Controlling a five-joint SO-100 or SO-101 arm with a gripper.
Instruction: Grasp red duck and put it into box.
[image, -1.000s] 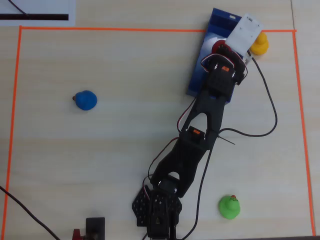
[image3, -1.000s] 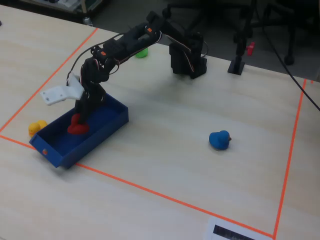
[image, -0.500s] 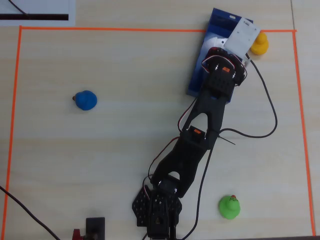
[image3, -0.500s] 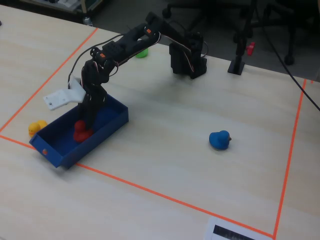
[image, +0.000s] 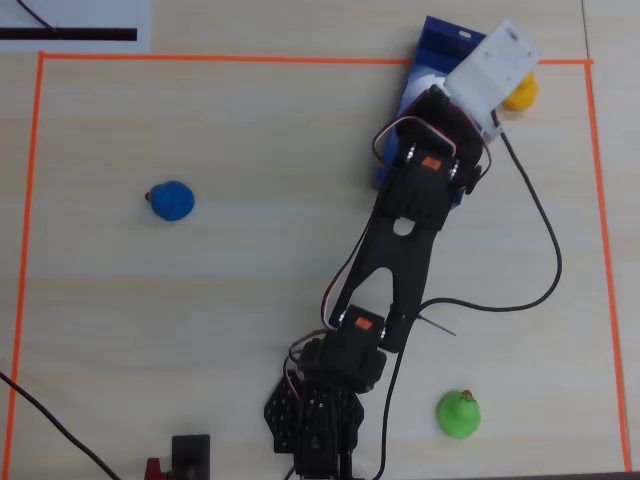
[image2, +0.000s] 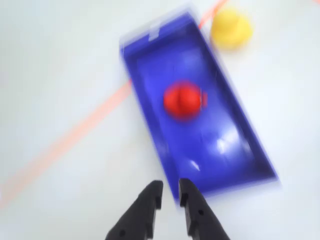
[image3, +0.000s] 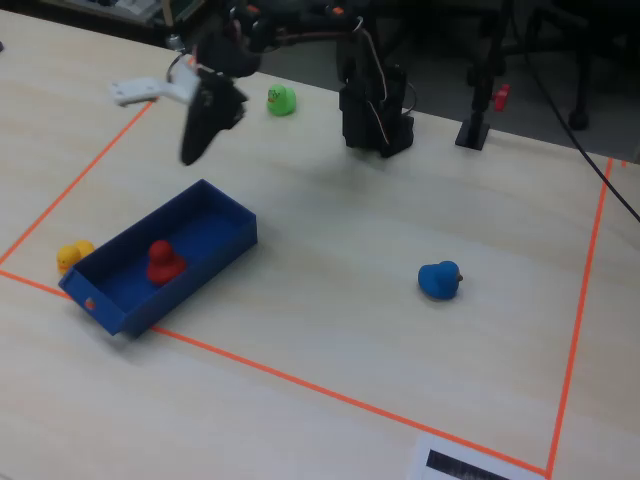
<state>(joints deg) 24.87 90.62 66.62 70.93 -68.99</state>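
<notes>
Now: gripper jaws nearly pressed together, empty, raised above the box | red duck upright on box floor near mid-length, beak toward right in wrist view | box long axis diagonal in fixed view, holds only that duck | yellow duck just outside box's far end.

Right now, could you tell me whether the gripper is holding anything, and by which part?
Nothing is held: the gripper is empty, raised clear of the box, where the red duck lies.
</notes>
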